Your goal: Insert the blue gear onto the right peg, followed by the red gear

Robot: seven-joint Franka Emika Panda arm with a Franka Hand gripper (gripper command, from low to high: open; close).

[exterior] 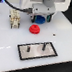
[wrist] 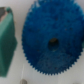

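The arm hangs over the upper middle of the exterior view, its pincer (exterior: 40, 17) low over the blue gear (exterior: 41, 19), which lies on the white bench (exterior: 64, 33) half hidden under the arm's body. In the wrist view the blue gear (wrist: 51, 42) fills most of the frame, teeth sharp around the rim and the dark hub hole near the middle; only one green fingertip shows clearly beside it, at the left edge, so I cannot tell whether the pincer stands open or has closed on the gear. The red gear (exterior: 33, 29) sits just below and slightly left of the blue one, apart from it. The grey plate (exterior: 37, 50) lies lower in the frame, well apart from both, with the right peg (exterior: 44, 46) near its right end. The step in hand looks like the pick-up of the blue gear. To do it well, the pincer should centre on the hub, come down square, and close firmly without tilting the disc, so the hole stays level for the peg. Lift straight, clear of the red gear, then line the hole over the right peg before lowering.
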